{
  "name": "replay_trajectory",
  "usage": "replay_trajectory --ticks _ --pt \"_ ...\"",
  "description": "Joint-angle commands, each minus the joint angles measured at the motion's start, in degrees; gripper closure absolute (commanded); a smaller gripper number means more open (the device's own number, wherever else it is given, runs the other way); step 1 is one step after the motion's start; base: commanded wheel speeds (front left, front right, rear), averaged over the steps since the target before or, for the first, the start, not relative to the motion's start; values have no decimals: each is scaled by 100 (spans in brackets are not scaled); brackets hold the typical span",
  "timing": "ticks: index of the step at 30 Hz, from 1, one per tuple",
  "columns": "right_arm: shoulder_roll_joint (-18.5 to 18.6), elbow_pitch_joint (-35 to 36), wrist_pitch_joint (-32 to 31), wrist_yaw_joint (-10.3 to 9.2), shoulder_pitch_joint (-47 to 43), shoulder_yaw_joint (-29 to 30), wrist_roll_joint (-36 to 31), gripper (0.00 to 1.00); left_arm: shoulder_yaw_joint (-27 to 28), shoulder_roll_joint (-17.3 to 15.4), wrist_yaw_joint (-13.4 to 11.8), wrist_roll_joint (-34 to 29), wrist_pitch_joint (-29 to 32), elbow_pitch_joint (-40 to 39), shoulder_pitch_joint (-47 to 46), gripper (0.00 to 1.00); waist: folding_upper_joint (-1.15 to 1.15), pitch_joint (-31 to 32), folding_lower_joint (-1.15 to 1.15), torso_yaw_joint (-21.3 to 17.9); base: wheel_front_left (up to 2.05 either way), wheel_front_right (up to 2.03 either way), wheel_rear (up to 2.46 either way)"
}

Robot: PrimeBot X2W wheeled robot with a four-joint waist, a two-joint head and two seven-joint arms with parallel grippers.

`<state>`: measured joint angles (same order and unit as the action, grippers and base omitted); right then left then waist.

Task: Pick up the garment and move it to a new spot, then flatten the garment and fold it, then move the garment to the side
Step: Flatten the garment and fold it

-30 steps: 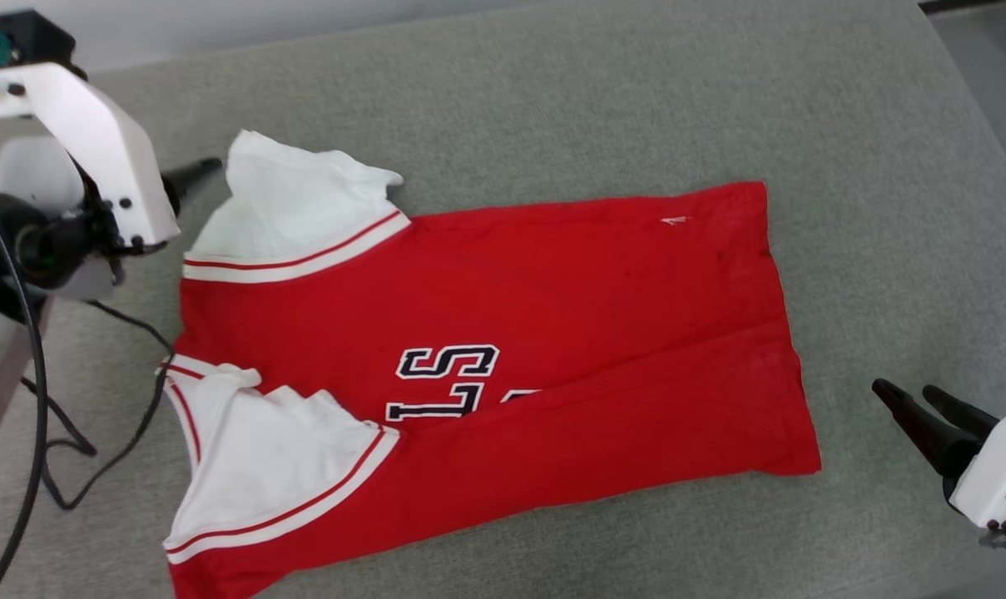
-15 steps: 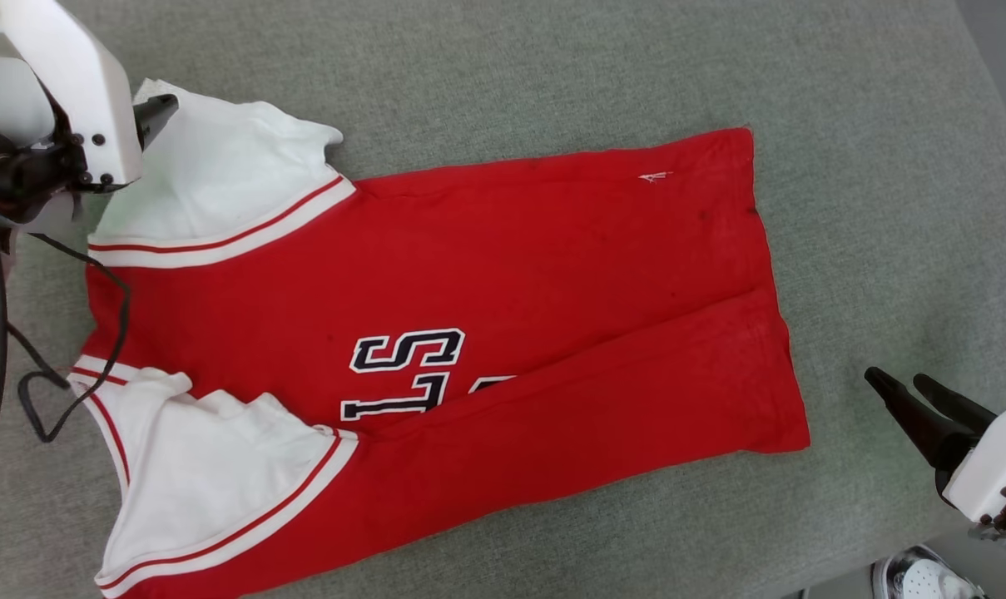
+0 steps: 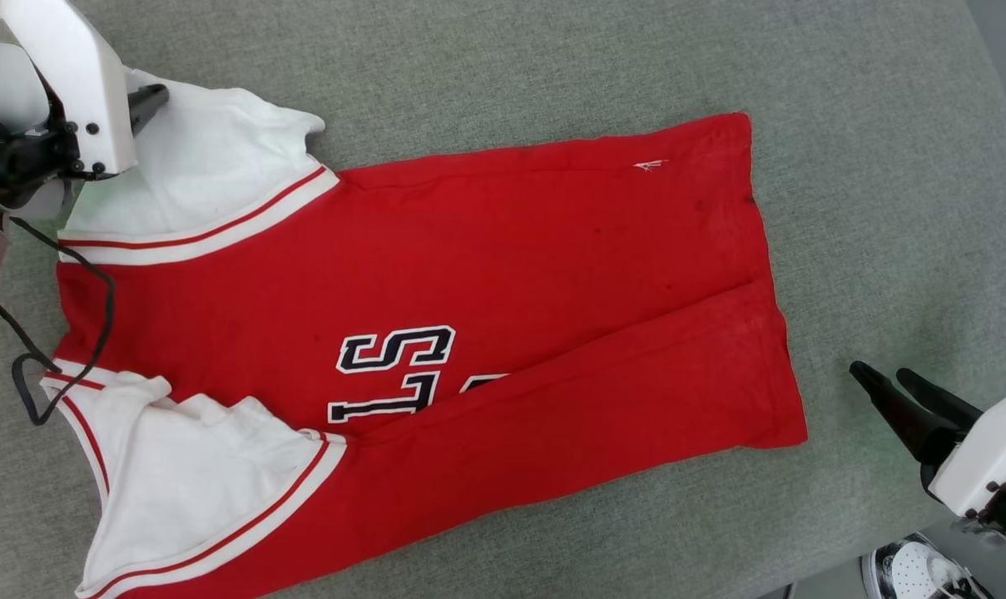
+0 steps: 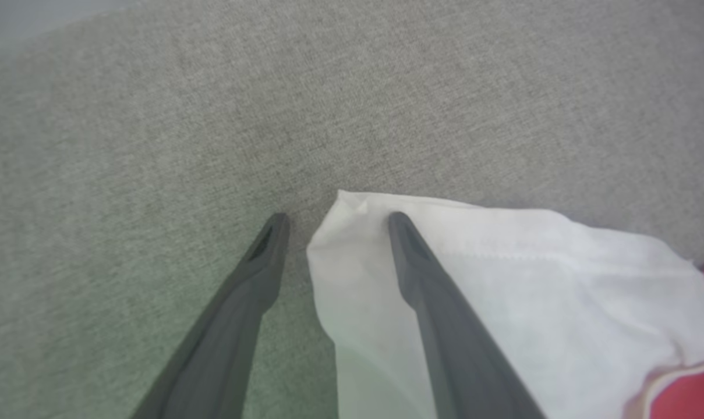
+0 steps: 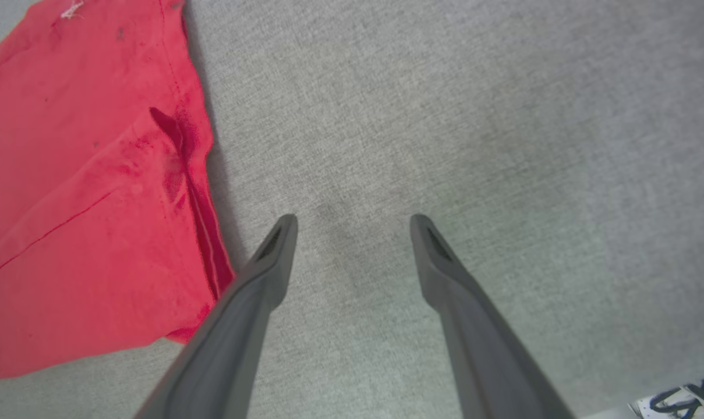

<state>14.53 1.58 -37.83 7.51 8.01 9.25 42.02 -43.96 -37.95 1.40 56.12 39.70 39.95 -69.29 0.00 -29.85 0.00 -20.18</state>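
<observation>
1. The garment (image 3: 469,274), a red jersey T-shirt, lies on the grey table (image 3: 552,66) with its shoulders toward the robot's left and its hem (image 3: 769,274) toward the right.
2. Its near long edge is folded over the chest and covers part of the black lettering (image 3: 394,374), so lengthwise folding appears to be under way.
3. Far white sleeve (image 3: 211,166): it juts past the body's outline and probably needs tucking inward.
4. Left gripper (image 4: 338,218): the fingers are spread wide and straddle the sleeve's outer corner, one over cloth and one over bare table. They grip nothing, and the placement suits pinching that corner.
5. Right gripper (image 3: 881,372): the fingers are wide and empty, hovering over bare table just beside the hem corner, seemingly on standby.
6. Near white sleeve (image 3: 195,474): it lies rumpled on the folded panel.
</observation>
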Motion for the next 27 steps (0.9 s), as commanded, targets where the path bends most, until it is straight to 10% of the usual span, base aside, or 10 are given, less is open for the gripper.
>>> replay_trajectory --ticks 1,27 --pt "34 -31 54 -6 4 -8 41 0 -48 15 86 24 63 85 3 100 0 8 0 -11 0 0 0" --pt "360 -96 -457 -6 1001 161 146 0 -36 235 610 647 -1372 -372 97 100 0 562 0 852 0 0 0"
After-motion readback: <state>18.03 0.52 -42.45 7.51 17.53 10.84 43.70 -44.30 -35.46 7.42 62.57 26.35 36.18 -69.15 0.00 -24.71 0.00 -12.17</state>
